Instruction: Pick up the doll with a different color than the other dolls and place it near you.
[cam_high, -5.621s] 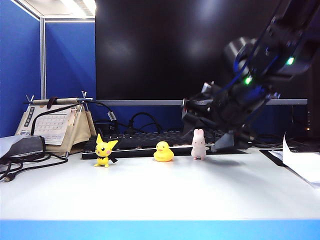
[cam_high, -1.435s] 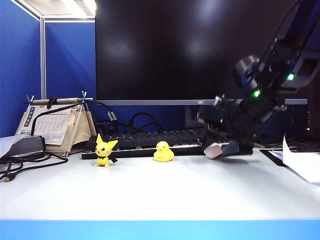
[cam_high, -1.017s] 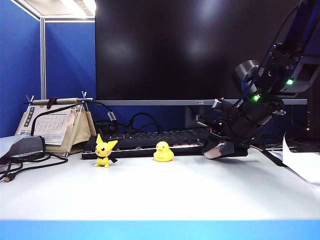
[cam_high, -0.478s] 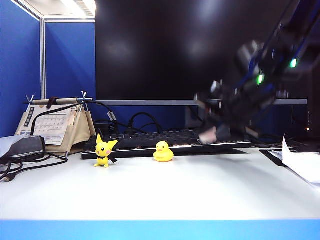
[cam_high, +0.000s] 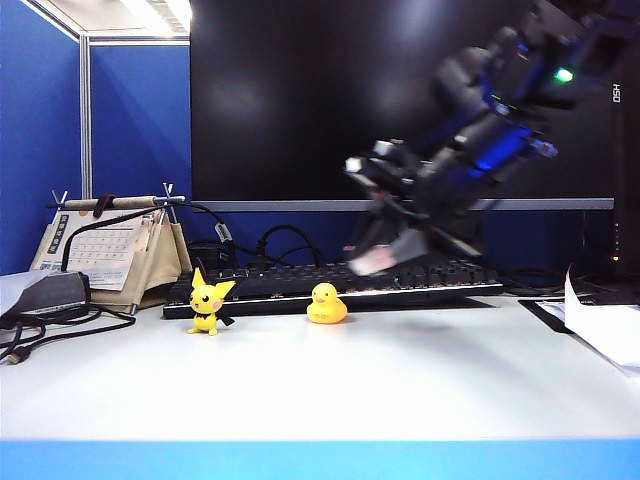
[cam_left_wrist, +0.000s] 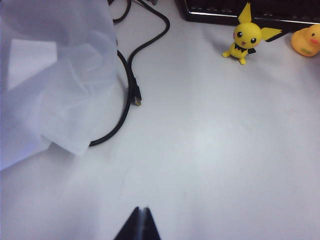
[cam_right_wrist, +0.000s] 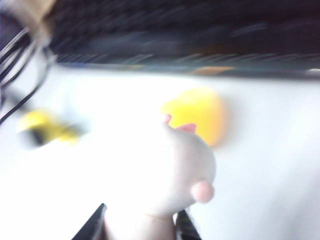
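Currently the right gripper (cam_right_wrist: 140, 222) is clamping its two dark fingers (cam_right_wrist: 92, 225) on the head of the pale pink rabbit doll (cam_right_wrist: 172, 170), the body and a stubby arm sticking out beyond the tips in the blurred right wrist view. Seen from the exterior view, this right gripper (cam_high: 385, 250) is hanging in the air above the desk (cam_high: 320, 390), tilted downward toward the left, with the rabbit doll (cam_high: 368, 262) showing as a pale smear at its tip, in front of the black keyboard (cam_high: 400, 282) and a little up and to the right of the yellow duck (cam_high: 326, 303). The duck is standing on the desk in front of the keyboard, and the yellow pointy-eared figure (cam_high: 208, 302) is standing further left, well apart from it. Behind them a large dark monitor (cam_high: 380, 100) is filling the background, with a desk calendar (cam_high: 110, 250) and black cables (cam_high: 60, 325) at far left. The left gripper (cam_left_wrist: 138, 226) is hovering low over bare desk surface, its fingers pressed together to a narrow point, holding nothing; a black cable (cam_left_wrist: 131, 90) and crumpled translucent plastic (cam_left_wrist: 55, 80) are lying beyond it.
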